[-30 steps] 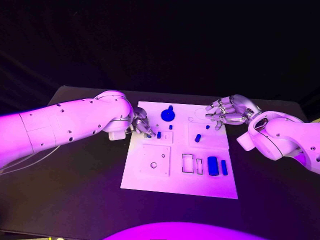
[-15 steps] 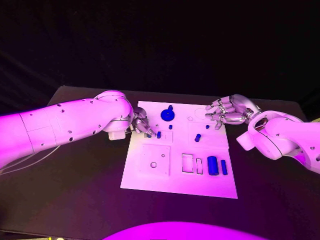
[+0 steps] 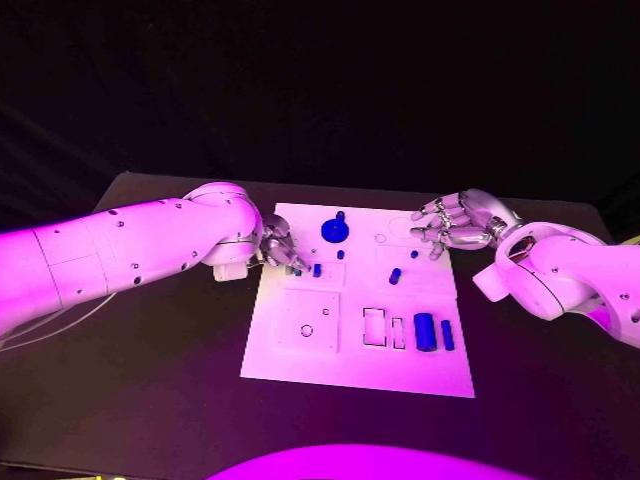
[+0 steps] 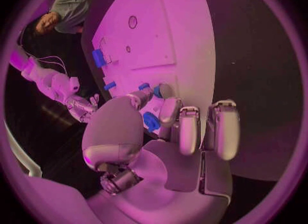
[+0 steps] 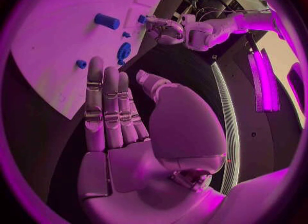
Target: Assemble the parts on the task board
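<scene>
The white task board (image 3: 299, 350) lies in the middle of the table. My left hand (image 3: 280, 249) is at its left edge, fingers curled, and seems to pinch a small blue part (image 4: 151, 122) between thumb and finger. A short blue peg (image 3: 316, 269) stands just beside the fingertips. My right hand (image 3: 456, 224) hovers at the board's far right corner, its fingers (image 5: 106, 106) straight and side by side, holding nothing. A round blue knobbed piece (image 3: 335, 230) sits at the far middle of the board, and two blue cylinders (image 3: 425, 327) lie near the right edge.
More small blue parts (image 3: 395, 275) stand in the board's middle. Two empty rectangular slots (image 3: 376, 326) lie beside the cylinders, and a square plate with a hole (image 3: 307, 320) sits at the board's near left. Black table (image 3: 147, 400) surrounds the board.
The left hand's fingers have stayed at the board's left edge. The right hand has stayed where it was.
</scene>
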Available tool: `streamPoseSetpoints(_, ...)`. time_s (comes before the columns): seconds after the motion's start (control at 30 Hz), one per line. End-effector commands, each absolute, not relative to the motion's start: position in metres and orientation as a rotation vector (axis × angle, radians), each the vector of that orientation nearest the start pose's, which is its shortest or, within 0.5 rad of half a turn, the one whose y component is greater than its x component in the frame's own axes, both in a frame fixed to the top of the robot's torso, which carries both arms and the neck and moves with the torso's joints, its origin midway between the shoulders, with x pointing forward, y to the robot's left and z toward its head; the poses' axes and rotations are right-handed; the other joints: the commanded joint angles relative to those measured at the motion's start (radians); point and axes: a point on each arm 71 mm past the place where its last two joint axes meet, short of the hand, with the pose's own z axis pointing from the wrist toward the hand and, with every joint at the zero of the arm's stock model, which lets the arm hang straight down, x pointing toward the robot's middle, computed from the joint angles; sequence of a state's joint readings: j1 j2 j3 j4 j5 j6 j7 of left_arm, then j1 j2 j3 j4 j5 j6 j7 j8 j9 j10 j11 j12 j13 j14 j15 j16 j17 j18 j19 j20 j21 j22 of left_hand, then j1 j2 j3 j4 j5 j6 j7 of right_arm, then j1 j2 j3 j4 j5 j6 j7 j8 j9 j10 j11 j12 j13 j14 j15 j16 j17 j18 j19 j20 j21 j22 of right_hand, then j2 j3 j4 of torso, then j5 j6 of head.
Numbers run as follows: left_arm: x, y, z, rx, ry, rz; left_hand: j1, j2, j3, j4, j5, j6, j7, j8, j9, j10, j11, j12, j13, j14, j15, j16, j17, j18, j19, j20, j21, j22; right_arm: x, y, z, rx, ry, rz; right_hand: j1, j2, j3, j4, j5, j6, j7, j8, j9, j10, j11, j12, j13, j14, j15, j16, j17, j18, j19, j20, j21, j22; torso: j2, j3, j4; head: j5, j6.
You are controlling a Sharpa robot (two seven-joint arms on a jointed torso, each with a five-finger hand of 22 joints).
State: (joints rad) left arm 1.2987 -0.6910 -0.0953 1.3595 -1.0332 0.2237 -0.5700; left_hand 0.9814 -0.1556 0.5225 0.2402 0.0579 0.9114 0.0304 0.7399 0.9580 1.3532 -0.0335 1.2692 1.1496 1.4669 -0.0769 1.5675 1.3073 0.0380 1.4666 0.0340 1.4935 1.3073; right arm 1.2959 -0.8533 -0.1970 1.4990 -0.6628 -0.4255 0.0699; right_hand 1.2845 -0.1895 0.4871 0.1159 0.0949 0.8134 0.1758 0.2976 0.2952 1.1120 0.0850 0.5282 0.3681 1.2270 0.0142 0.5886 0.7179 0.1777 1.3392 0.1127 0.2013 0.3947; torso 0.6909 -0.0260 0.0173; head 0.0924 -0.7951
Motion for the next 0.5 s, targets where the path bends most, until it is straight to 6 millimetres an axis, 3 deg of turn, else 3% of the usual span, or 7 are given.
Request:
streamPoseSetpoints(0.03, 0.5110, 0.1901, -0.2100, -0.141, 2.362, -0.331, -0.004, -0.003, -0.007, 0.002, -0.006, 0.002, 0.003, -0.004, -0.001, 0.003, 0.001, 0.002, 0.000, 0.104, -0.007, 0.003, 0.264, -0.006, 0.031, -0.006, 0.001, 0.126, 0.4896, -0.2225, -0.1958, 0.519, 1.723, 0.992, -0.010, -0.003, -0.001, 0.006, 0.003, -0.005, -0.001, 0.002, -0.001, 0.005, 0.003, -0.004, -0.001, 0.005, 0.002, -0.003, -0.001, 0.003, -0.003, 0.002, 0.000, -0.002, 0.000, 0.0002, 0.0007, -0.001, -0.001)
streamPoseSetpoints(0.5, 0.5090, 0.1917, -0.2052, -0.192, 2.352, -0.405, 0.001, -0.012, -0.069, 0.043, -0.006, -0.004, 0.004, -0.007, 0.001, -0.007, 0.002, -0.010, -0.014, 0.104, -0.007, 0.003, 0.264, -0.004, 0.026, -0.006, -0.005, 0.117, 0.4897, -0.2226, -0.1963, 0.519, 1.724, 0.992, -0.010, -0.003, -0.001, 0.006, 0.003, -0.005, -0.001, 0.002, -0.001, 0.005, 0.003, -0.004, -0.001, 0.005, 0.002, -0.003, -0.001, 0.003, -0.003, 0.002, 0.000, -0.002, -0.001, 0.0007, 0.0012, -0.001, -0.001)
